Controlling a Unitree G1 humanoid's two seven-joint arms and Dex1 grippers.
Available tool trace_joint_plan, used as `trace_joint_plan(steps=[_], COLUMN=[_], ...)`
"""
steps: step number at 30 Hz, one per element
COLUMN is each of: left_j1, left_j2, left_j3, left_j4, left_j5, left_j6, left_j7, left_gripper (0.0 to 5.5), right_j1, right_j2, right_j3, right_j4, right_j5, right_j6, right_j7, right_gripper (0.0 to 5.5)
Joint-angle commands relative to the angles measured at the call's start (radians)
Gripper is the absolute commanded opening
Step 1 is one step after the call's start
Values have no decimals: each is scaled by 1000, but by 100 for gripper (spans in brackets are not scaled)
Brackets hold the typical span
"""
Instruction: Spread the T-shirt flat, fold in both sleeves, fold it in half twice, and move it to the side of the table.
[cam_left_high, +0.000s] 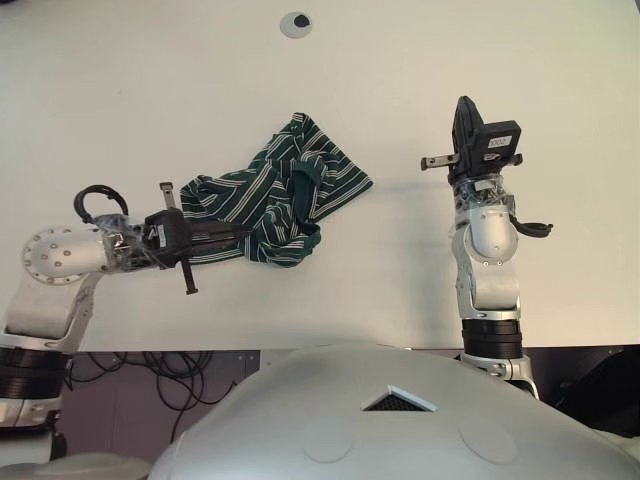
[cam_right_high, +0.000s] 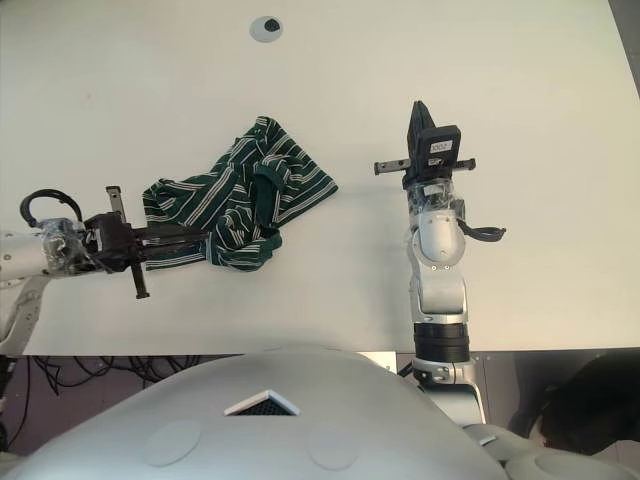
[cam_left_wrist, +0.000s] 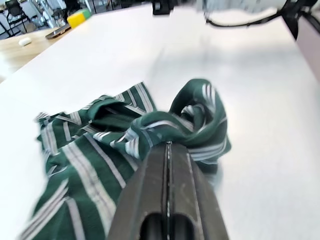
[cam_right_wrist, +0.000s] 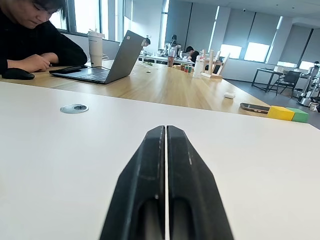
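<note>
Left gripper (cam_left_wrist: 168, 145): black fingers clamped together, pinching an edge of the crumpled green white-striped T-shirt (cam_left_high: 290, 190). The shirt lies bunched on the white table (cam_left_high: 420, 60), left of centre. Right gripper (cam_right_wrist: 165, 129): fingers pressed together, holding nothing, raised well to the right of the shirt. Head views give a round grey grommet (cam_left_high: 296, 23) near the table's far edge. Right wrist view gives a wooden desk (cam_right_wrist: 165, 87) beyond the table, with a grey laptop (cam_right_wrist: 107, 65), a dark phone (cam_right_wrist: 254, 107) and a yellow block (cam_right_wrist: 280, 113). White label (cam_left_high: 500, 141) on the right wrist.

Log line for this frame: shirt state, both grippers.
T-shirt: crumpled, not spread | left gripper: shut on T-shirt | right gripper: shut, empty, over bare table
</note>
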Motion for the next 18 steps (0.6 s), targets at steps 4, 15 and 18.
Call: trace_joint_plan(steps=[4,15,18], left_j1=[-105,-140,-135], left_j2=[-6,-190,-192], left_j3=[-27,-313,-321], left_j4=[21,-272,-272], left_j5=[212,358,374], left_j6=[-18,34,32], left_j7=[33,88,102], left_gripper=[89,170,170], right_j1=[4,-12,-8], right_j2=[8,1,6], right_j3=[34,64,71], right_j4=[-8,2,-2], right_j5=[-21,-37,-43], right_j6=[8,13,16], right_j7=[-10,-9,-8], right_gripper=[0,0,0])
